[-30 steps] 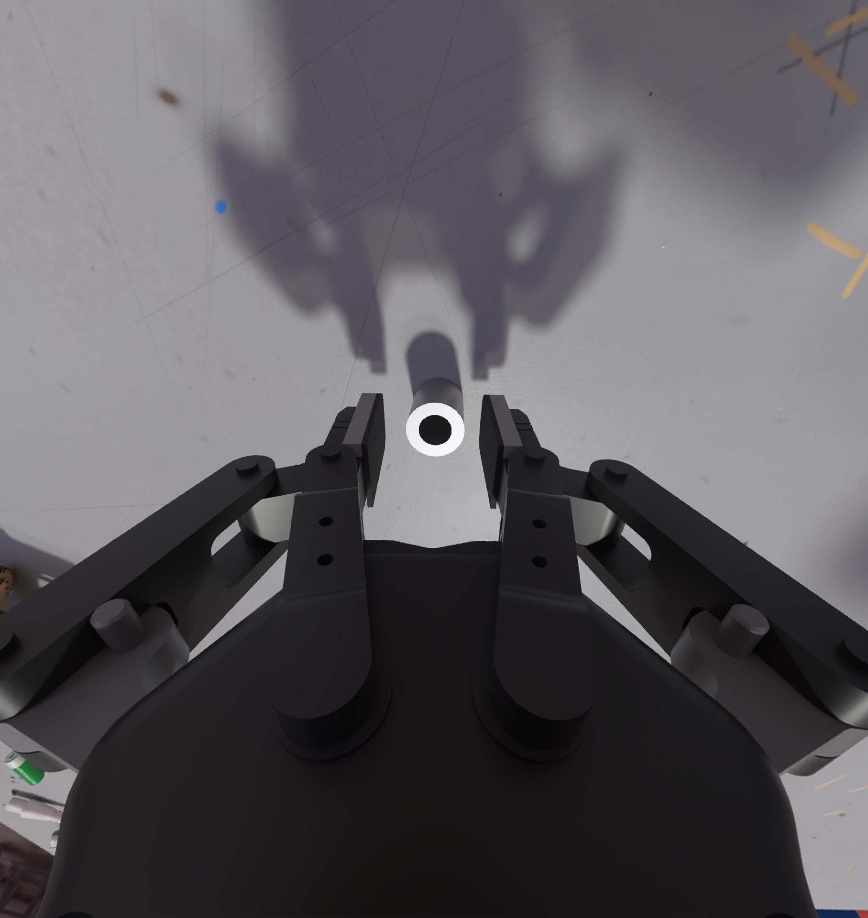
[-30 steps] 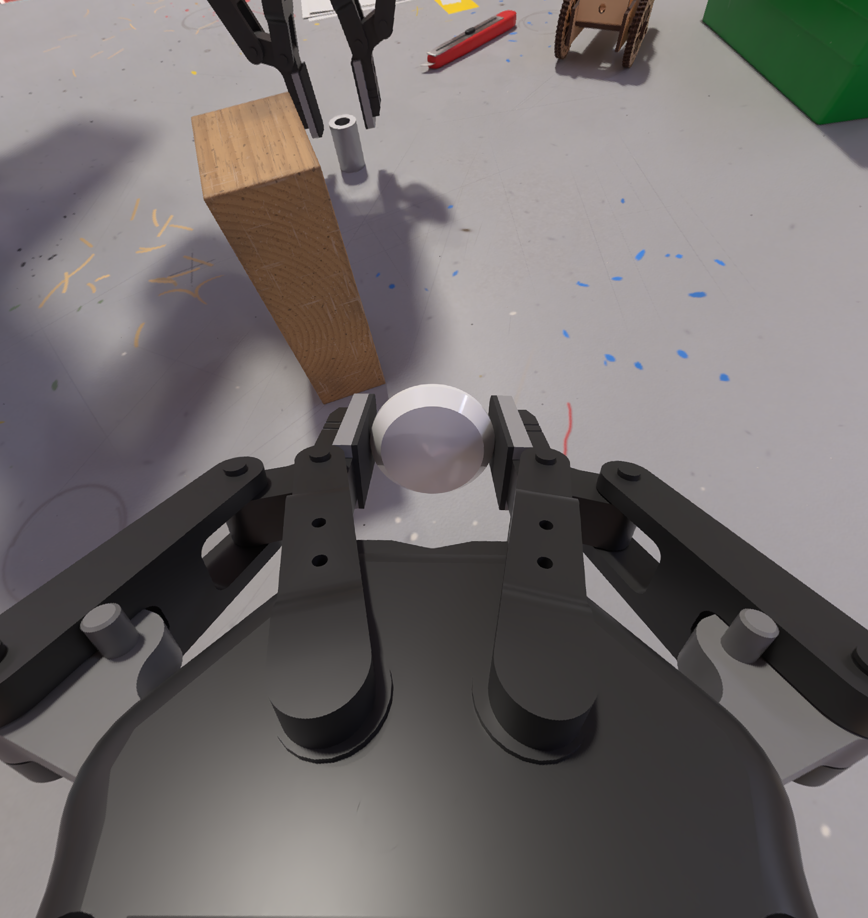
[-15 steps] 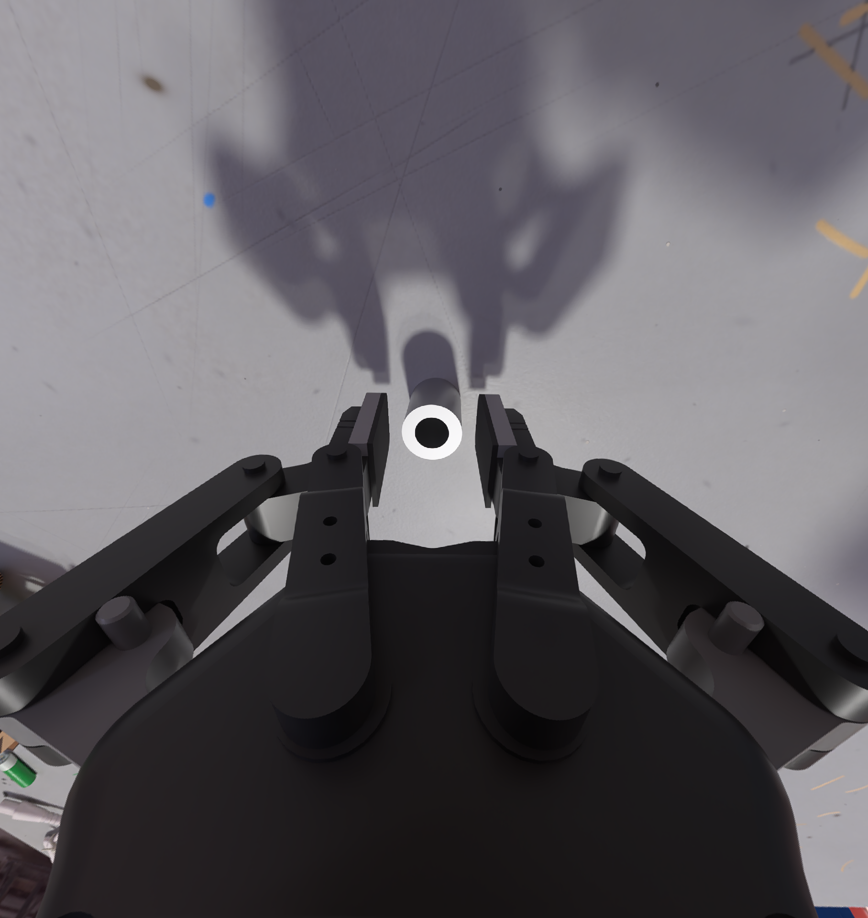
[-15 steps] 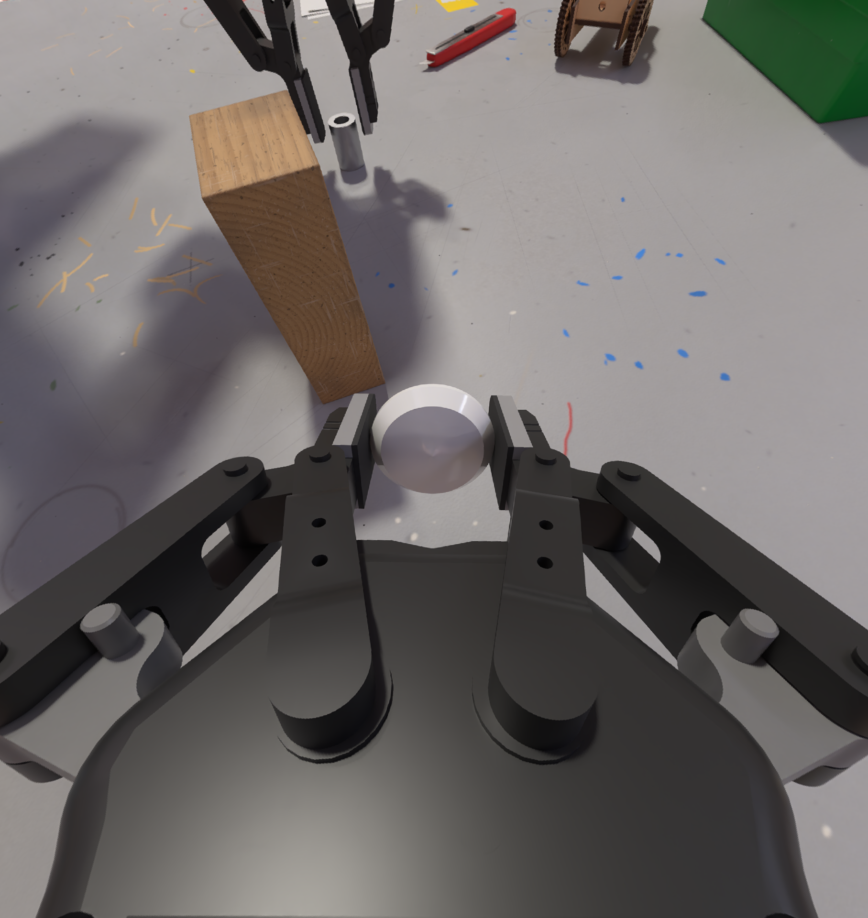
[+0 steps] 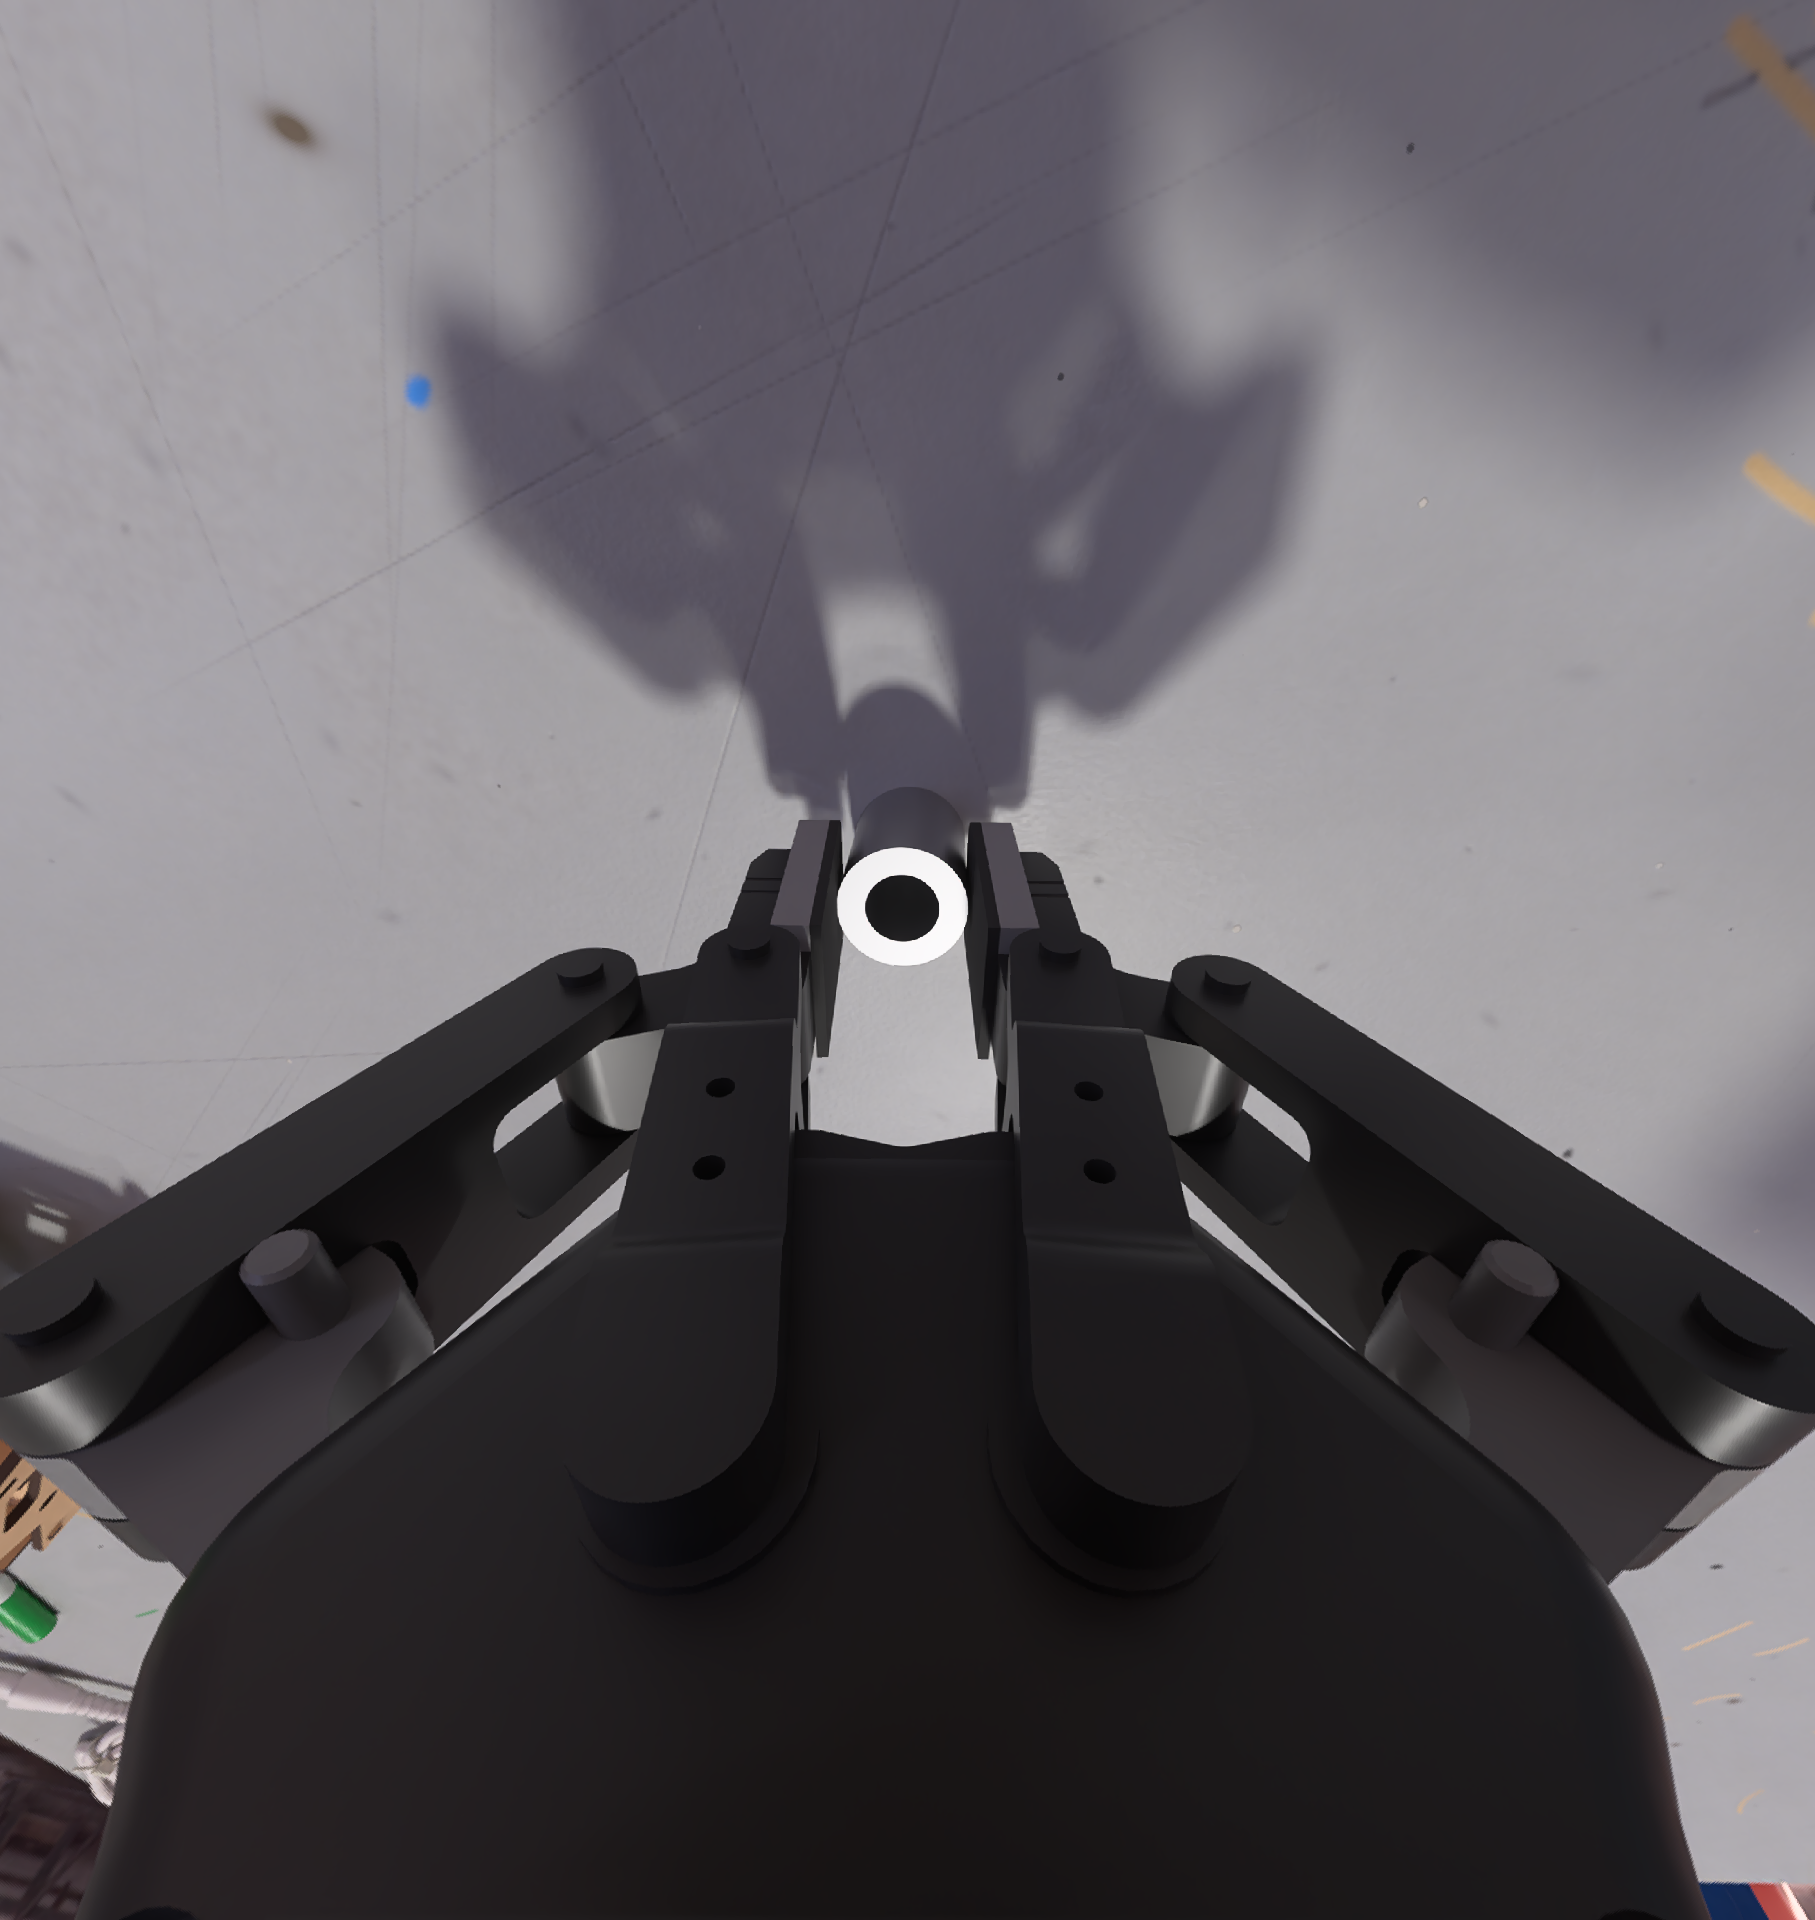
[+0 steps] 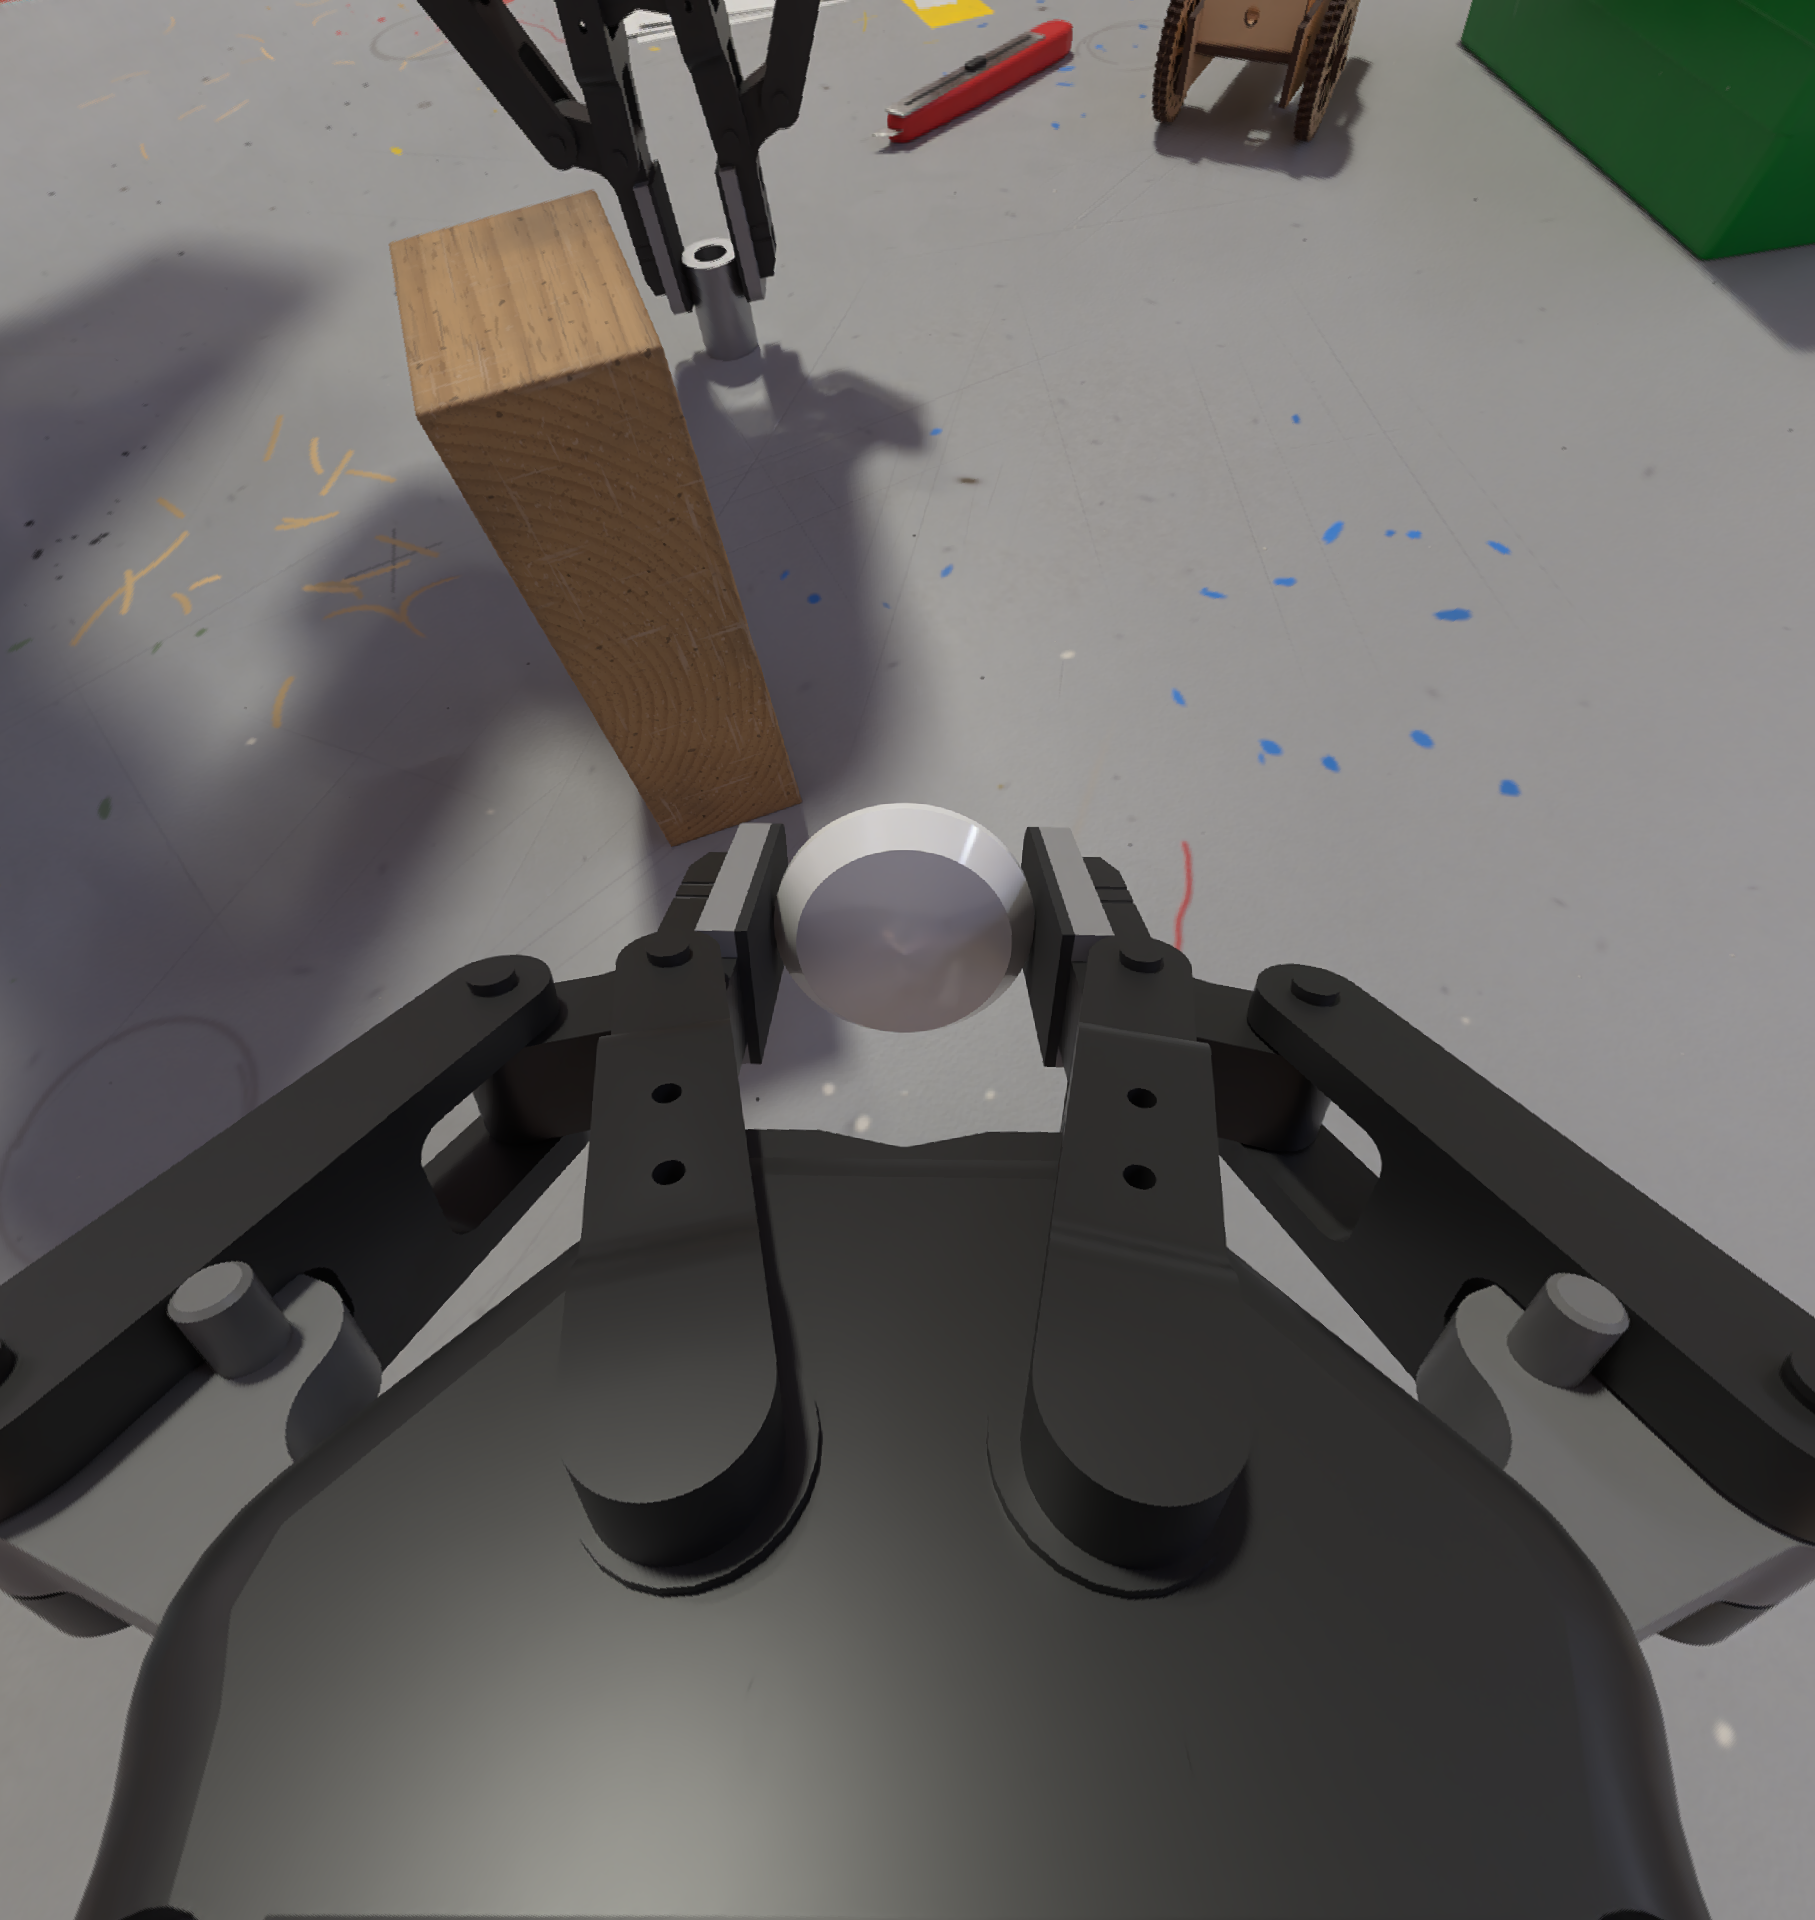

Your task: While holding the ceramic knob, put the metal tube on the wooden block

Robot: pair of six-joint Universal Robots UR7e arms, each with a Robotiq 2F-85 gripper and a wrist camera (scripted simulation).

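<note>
My left gripper (image 5: 903, 862) points down at the grey floor, its pads closed against both sides of the upright metal tube (image 5: 903, 948). The tube still stands on the floor. In the right wrist view the same gripper (image 6: 711, 281) and tube (image 6: 724, 312) show just behind and right of the tall wooden block (image 6: 581, 499), which stands upright. My right gripper (image 6: 901, 862) is shut on the white ceramic knob (image 6: 901, 935) and holds it above the floor, near the block's front bottom corner.
A red utility knife (image 6: 976, 73), a cardboard wheeled cart (image 6: 1256, 62) and a green box (image 6: 1692, 114) lie at the back right. Wood shavings (image 6: 259, 561) are scattered left of the block. A green battery (image 5: 18, 1616) lies at the left gripper's side.
My left gripper's fingers have closed in from either side until they meet the tube. The tube has not moved. The right gripper and knob are unchanged.
</note>
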